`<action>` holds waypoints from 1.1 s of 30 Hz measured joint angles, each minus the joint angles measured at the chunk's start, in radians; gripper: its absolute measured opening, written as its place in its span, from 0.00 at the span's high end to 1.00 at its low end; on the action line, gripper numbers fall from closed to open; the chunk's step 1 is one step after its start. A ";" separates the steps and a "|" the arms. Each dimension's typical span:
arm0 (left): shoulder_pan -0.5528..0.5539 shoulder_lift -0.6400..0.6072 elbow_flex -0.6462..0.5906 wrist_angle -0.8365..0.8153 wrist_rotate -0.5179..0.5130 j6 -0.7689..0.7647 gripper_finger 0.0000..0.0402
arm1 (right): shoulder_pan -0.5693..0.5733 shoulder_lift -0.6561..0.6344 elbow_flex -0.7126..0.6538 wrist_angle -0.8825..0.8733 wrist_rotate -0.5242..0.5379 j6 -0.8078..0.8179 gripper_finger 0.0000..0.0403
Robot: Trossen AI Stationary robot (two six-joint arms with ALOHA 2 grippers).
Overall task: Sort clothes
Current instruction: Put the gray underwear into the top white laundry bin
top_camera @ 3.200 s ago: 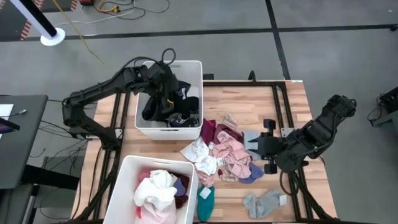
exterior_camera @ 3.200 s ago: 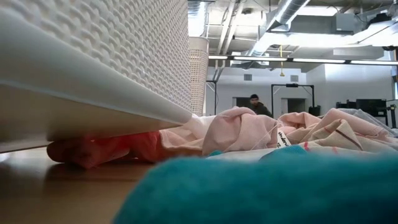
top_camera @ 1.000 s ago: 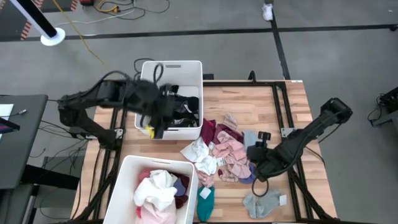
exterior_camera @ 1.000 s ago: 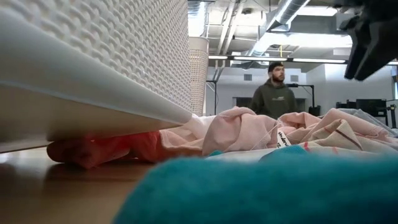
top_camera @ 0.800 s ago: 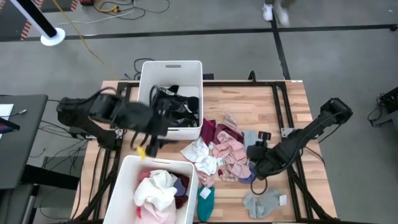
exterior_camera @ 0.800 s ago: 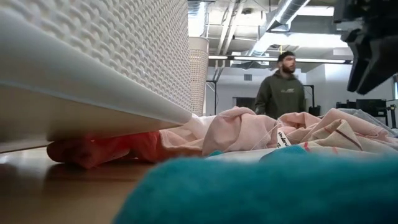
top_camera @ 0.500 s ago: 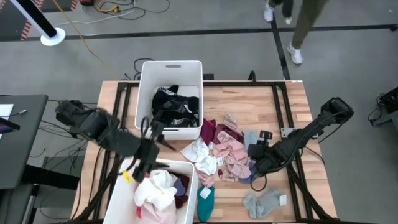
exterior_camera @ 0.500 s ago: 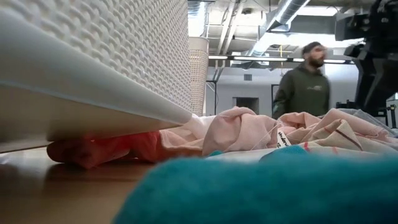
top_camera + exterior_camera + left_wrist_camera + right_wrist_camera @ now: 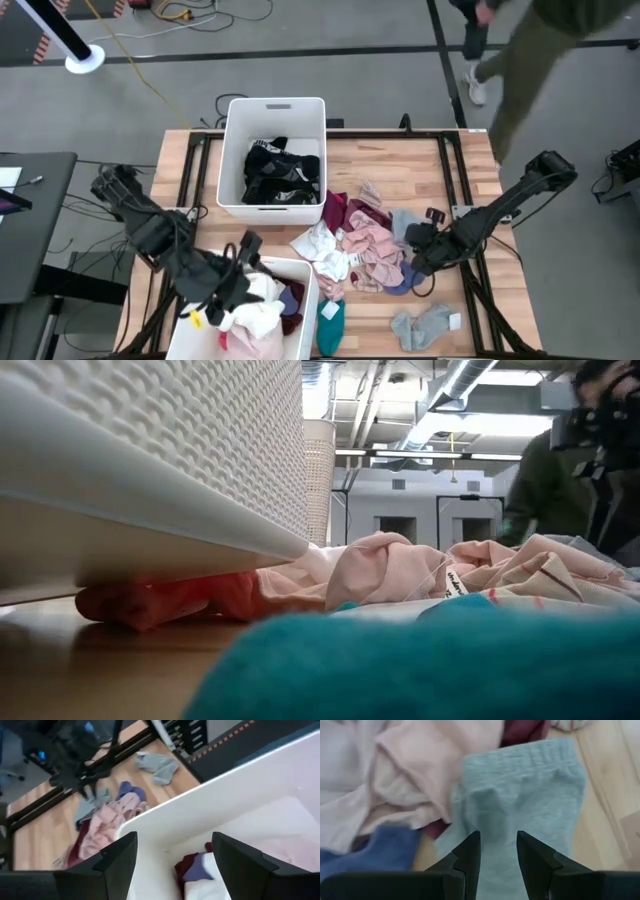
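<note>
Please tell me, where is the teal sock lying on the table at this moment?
In the high view, the teal sock lies at the table's near edge, just right of the bin of light clothes, left of the grey sock, below the pink pile.

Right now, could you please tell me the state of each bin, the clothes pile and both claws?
Far bin: holds dark clothes.
Near bin: holds white, pink and maroon clothes.
Clothes pile: loose on the table.
Left claw: open, empty, over the near bin.
Right claw: open, right above a grey sock.
</note>
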 joint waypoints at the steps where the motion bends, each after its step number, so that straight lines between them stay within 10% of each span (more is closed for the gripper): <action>1: -0.008 -0.001 -0.018 0.016 0.001 0.003 0.38 | 0.000 -0.003 -0.015 0.022 0.000 0.002 0.65; 18: -0.070 0.001 -0.110 0.214 -0.043 0.108 0.38 | -0.027 0.000 -0.177 0.210 -0.001 0.026 0.67; 27: -0.020 0.001 -0.110 0.297 -0.042 0.185 0.38 | -0.030 0.000 -0.187 0.223 0.001 -0.002 0.97; 33: 0.044 0.001 -0.192 0.434 -0.020 0.225 0.38 | -0.027 0.000 -0.187 0.249 0.001 -0.026 0.99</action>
